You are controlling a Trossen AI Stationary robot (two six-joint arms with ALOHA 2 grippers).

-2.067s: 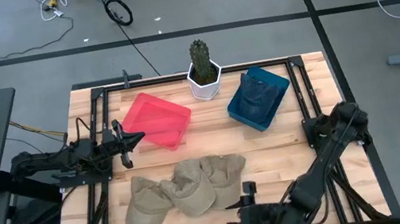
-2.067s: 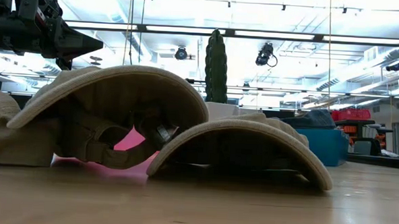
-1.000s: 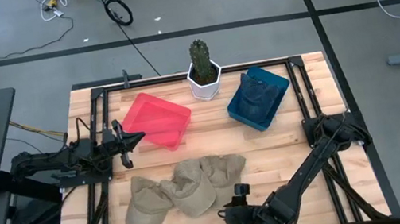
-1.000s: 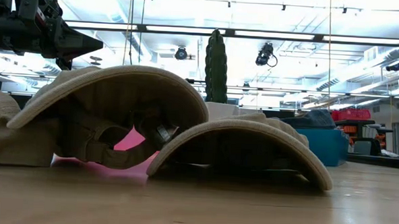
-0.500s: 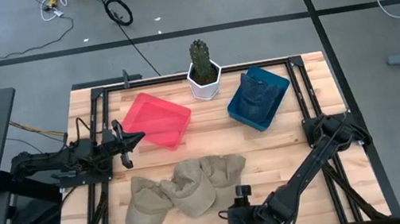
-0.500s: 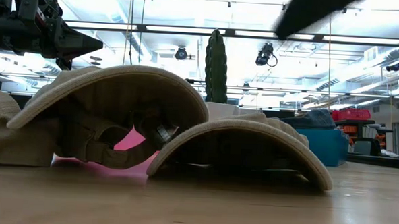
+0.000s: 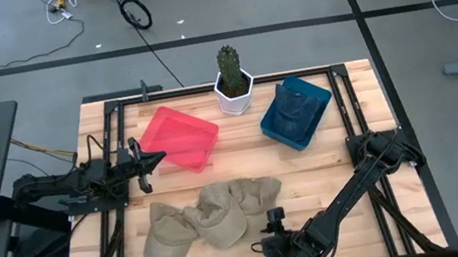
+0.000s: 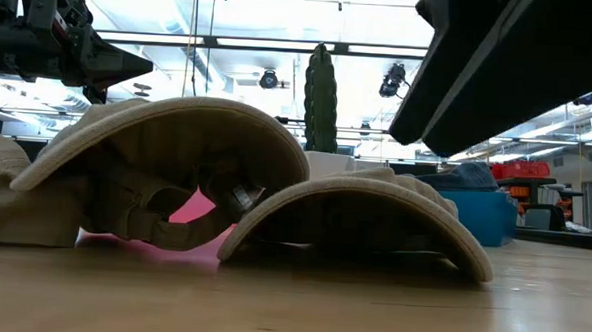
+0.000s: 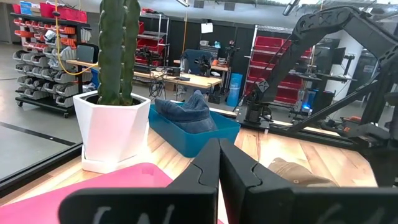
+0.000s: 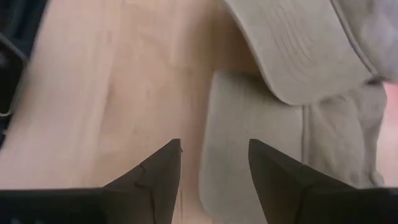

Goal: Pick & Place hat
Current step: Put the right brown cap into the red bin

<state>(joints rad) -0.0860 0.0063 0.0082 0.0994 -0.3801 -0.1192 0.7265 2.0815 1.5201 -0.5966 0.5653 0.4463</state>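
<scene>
Three tan hats point(image 7: 210, 214) are heaped, overlapping, at the desk's point(image 7: 327, 168) near edge. Judged light, soft in the crown, stiffer at the curved brim point(image 10: 292, 56); a brim edge is judged the best hold. Right pincer point(image 10: 214, 165): half open, empty, poised over a brim. Left pincer point(image 7: 158, 157): closed, empty, parked beside the pink tray point(image 7: 179, 137), in which nothing is seen. Blue bin point(image 7: 297, 113): one dark blue hat point(image 9: 189, 112) held inside.

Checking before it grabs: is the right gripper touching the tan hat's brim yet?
Apart. The right wrist view shows the open right gripper above the brim, fingertips clear of it.
</scene>
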